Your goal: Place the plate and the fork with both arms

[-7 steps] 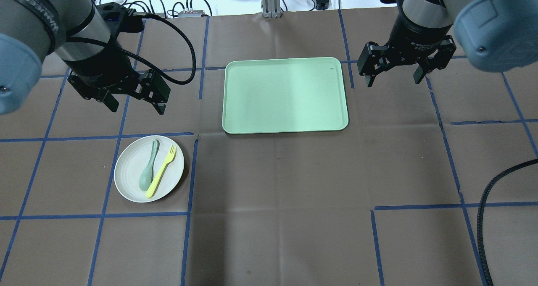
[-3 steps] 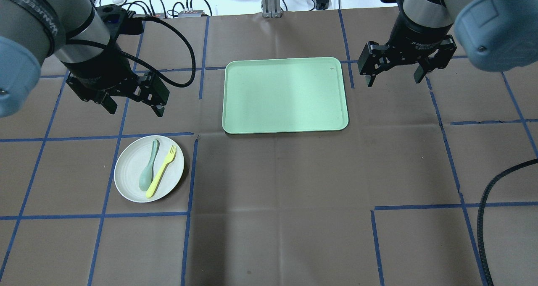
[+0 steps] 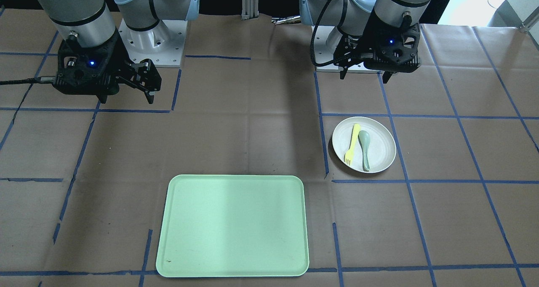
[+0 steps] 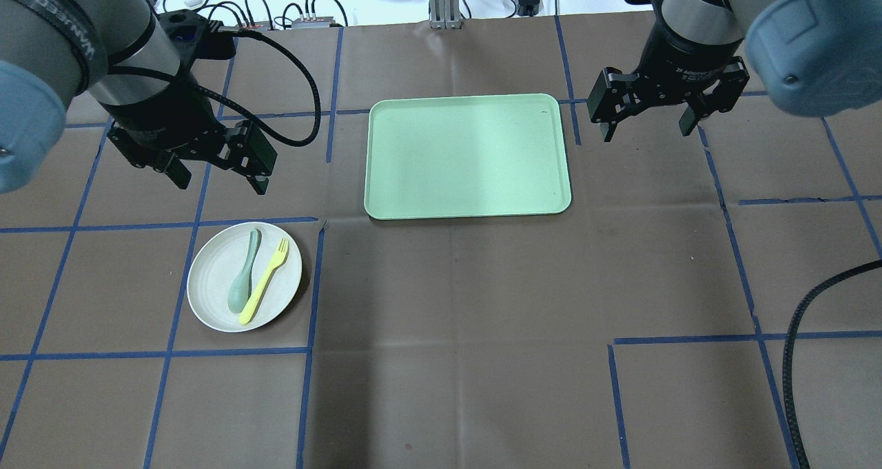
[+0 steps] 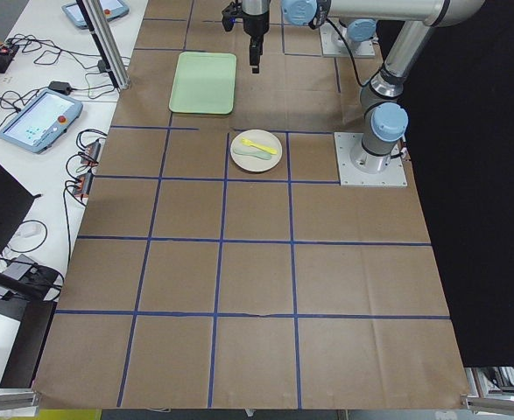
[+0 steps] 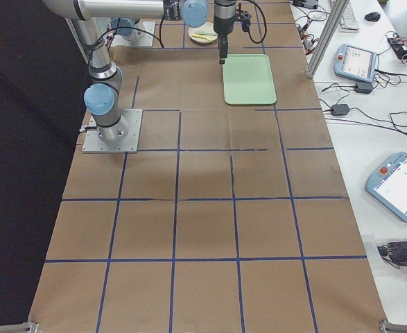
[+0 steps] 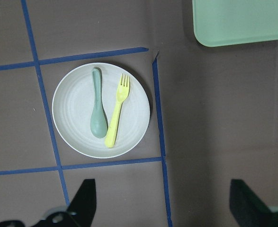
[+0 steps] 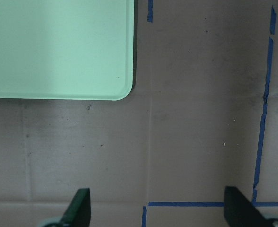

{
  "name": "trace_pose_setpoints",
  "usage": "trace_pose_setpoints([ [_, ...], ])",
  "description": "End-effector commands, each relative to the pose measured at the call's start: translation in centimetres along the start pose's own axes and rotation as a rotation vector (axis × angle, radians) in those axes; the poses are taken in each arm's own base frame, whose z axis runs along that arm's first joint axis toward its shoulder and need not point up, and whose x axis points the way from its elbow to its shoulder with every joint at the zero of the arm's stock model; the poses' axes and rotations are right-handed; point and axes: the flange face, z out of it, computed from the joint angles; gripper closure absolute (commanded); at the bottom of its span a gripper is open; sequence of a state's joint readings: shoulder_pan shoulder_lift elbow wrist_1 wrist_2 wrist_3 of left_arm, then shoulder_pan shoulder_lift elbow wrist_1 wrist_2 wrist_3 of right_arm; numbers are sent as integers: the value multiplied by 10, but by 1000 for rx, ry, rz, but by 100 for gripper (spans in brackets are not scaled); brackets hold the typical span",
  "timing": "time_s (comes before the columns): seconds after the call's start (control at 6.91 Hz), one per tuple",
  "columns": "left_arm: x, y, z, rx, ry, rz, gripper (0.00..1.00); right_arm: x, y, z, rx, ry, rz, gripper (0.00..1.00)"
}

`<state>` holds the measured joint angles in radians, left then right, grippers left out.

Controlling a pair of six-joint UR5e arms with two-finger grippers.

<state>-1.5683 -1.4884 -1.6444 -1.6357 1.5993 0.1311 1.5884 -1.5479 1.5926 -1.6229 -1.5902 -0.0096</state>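
Shifted slightly, the left claw hangs wide open and empty, raised clear of the round off-white plate bearing the slim pale-yellow plastic fork.

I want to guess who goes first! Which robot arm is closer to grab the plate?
Left. The left pincer, open, hovers near the plate; the right pincer hangs past the tray, far away.

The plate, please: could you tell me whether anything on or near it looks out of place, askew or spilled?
Nothing stands out. The plate sits flat on the table, and the fork and a grey-green spoon lie side by side within its rim, neither hanging over. No spill or damage shows.
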Motion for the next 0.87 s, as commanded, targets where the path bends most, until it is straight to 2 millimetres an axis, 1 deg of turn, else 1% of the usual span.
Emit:
trace_pose_setpoints([
  [0.0,3,11,2,-19,9,91,0,0,0,1,-1,1,-3,0],
  [0.14,-1,14,13,-48,12,75,0,0,0,0,0,-1,-3,0],
  [0.29,-14,12,20,-60,28,62,0,0,0,0,0,1,-3,0],
  [0.43,-45,12,35,-82,43,30,0,0,0,0,0,1,-2,0],
  [0.58,-84,17,58,-116,74,72,0,0,0,0,0,1,-2,0],
  [0.72,-129,20,79,-106,93,114,0,0,0,1,-1,1,-2,0],
])
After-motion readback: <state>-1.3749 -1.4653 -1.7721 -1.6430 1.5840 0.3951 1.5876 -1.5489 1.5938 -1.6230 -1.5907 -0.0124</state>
